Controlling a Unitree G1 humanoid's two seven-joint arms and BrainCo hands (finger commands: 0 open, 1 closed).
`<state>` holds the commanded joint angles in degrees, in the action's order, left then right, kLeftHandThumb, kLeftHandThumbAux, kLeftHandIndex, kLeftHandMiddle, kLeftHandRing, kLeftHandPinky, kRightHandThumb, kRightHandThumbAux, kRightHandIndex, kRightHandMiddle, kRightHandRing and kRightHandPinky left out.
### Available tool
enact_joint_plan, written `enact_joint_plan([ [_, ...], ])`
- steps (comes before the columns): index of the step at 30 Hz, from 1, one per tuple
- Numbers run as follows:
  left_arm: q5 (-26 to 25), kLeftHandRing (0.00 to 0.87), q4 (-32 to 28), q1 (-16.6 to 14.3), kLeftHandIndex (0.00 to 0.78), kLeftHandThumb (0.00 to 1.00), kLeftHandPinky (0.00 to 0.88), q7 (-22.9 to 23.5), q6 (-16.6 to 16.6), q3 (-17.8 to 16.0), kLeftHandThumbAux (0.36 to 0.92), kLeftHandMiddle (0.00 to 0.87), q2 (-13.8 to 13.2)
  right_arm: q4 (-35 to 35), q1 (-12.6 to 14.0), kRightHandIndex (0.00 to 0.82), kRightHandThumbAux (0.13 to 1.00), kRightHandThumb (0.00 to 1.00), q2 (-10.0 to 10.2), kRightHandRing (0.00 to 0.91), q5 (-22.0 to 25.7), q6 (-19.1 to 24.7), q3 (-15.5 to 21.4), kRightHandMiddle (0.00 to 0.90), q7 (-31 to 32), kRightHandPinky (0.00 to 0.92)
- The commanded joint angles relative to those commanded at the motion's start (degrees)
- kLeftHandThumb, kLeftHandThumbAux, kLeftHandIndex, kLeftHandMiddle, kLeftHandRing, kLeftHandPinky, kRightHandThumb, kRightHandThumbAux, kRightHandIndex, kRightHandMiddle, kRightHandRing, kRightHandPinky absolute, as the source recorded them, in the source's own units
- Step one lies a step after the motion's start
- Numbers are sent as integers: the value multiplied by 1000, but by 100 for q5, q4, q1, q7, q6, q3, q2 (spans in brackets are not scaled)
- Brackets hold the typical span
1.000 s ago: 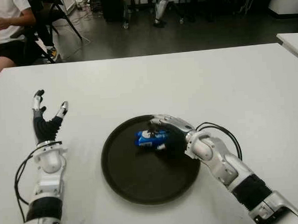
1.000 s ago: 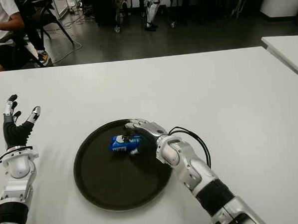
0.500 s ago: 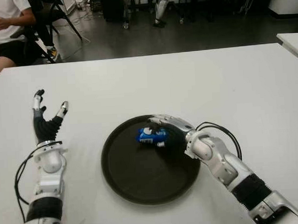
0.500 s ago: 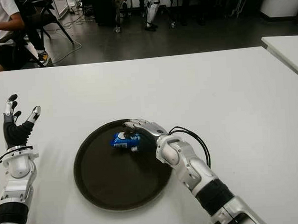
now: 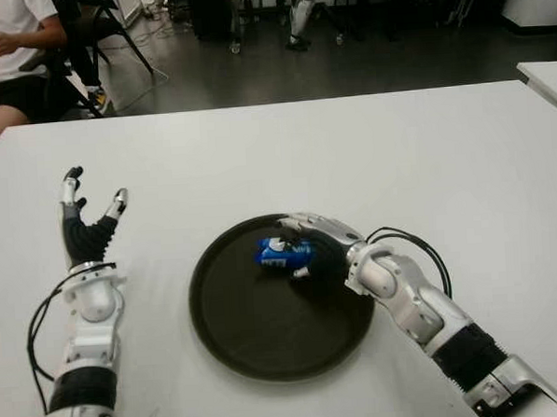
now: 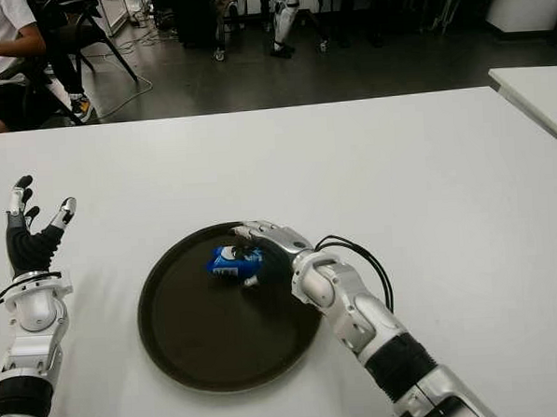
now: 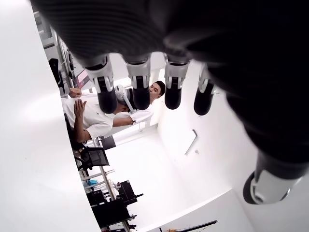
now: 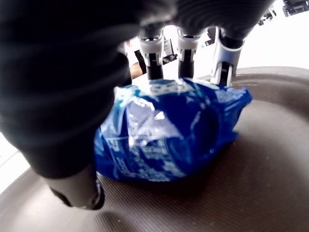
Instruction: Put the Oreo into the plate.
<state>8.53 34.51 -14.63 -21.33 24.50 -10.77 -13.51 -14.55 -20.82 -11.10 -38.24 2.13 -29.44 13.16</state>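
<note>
A blue Oreo packet (image 5: 283, 253) sits at the far middle of a round dark plate (image 5: 258, 345) on the white table (image 5: 406, 155). My right hand (image 5: 293, 249) reaches in from the right and is open around the packet. In the right wrist view the fingers (image 8: 186, 48) stand at its far side and the thumb (image 8: 77, 191) sits at its near end, the packet (image 8: 169, 130) resting on the plate's surface. My left hand (image 5: 88, 223) stands idle to the left of the plate, its fingers (image 7: 140, 92) spread and holding nothing.
A person (image 5: 9, 54) sits on a chair beyond the table's far left corner. A second white table's corner (image 5: 547, 73) shows at the right. Dark floor with chair legs and a robot's legs (image 5: 298, 11) lies past the far edge.
The packet has shifted slightly toward the far side of the plate with my right hand around it. The left hand has not moved.
</note>
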Motion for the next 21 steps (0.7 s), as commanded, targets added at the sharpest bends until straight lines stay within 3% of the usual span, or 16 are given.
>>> enact_joint_plan([
  [12, 6, 0, 41, -41, 16, 0, 0, -9, -6, 6, 595, 0, 2, 155, -45, 0, 784, 290, -131, 0, 44, 20, 156, 0, 56, 41],
  [21, 3, 0, 93, -78, 16, 0, 0, -8, 1, 5, 595, 0, -9, 694, 123, 0, 759, 201, -323, 0, 484, -320, 915, 0, -389, 4],
])
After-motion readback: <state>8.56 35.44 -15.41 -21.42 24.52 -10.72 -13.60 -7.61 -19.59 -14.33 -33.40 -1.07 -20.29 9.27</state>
